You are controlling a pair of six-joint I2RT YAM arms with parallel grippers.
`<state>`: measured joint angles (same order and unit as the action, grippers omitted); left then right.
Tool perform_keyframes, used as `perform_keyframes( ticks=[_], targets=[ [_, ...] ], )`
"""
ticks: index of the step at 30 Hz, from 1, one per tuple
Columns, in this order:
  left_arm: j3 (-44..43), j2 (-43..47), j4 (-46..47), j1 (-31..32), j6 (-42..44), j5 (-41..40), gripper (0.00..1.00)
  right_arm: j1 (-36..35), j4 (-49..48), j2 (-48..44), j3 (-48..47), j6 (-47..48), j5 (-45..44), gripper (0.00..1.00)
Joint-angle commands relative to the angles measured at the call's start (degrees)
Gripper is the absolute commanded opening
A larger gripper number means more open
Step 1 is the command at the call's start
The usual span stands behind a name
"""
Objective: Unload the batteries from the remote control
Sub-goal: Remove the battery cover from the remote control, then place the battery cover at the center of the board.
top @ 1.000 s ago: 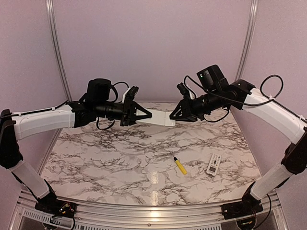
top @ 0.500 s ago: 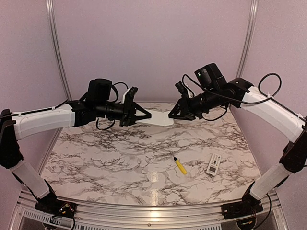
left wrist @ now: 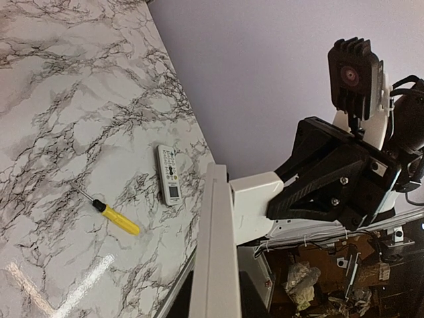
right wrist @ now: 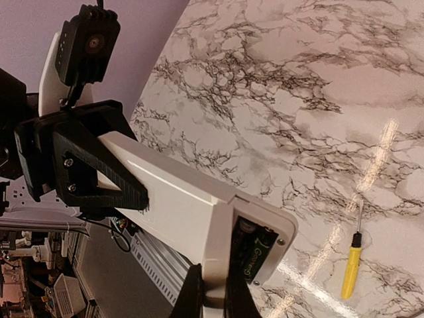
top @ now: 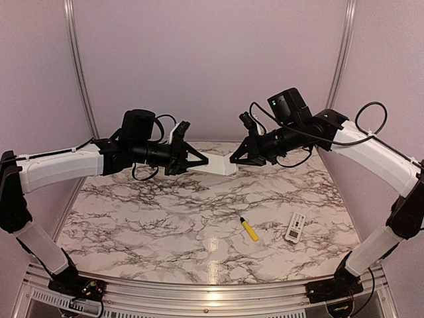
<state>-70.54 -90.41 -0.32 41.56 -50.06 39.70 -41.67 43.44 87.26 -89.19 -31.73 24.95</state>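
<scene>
I see yellow screwdriver (top: 249,229) on marble table (top: 152,212), beyond it remote control (top: 217,164) held in mid-air, left gripper (top: 199,159) clamped on one end, right gripper (top: 233,159) pinched tight on its battery cover, batteries (right wrist: 255,257) seated in its open compartment

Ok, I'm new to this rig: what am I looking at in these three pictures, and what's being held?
Two robot arms, each ending in a two-finger gripper. The overhead picture looks from behind them; the other two come from cameras on the wrists. The left gripper pinches one end and the right gripper the battery cover of a long white remote, held in the air. Its open compartment, seen from the right wrist, shows batteries inside. On the marble table lie a yellow-handled screwdriver and a smaller white remote.
</scene>
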Motion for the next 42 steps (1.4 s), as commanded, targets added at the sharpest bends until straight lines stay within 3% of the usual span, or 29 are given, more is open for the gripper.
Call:
perform_keyframes(
  ticks=[1,25,31,42],
  targets=[
    [-0.35,2.28,2.62,0.54,1.13,-0.40,0.00,-1.20,-3.80,0.13,0.06,-0.93,2.49,0.00],
    [5.61,9.11,-3.60,-1.39,3.77,-4.47,0.00,4.12,-3.10,-3.68,0.04,-0.56,3.32,0.00],
    [5.06,10.87,-10.21,-1.39,7.12,-7.12,0.00,5.36,0.64,-3.55,0.07,1.20,-0.92,0.00],
    [6.80,14.30,-14.36,-1.39,8.83,-9.09,0.00,5.63,9.17,0.82,-2.20,5.90,-13.22,0.00]
  ],
)
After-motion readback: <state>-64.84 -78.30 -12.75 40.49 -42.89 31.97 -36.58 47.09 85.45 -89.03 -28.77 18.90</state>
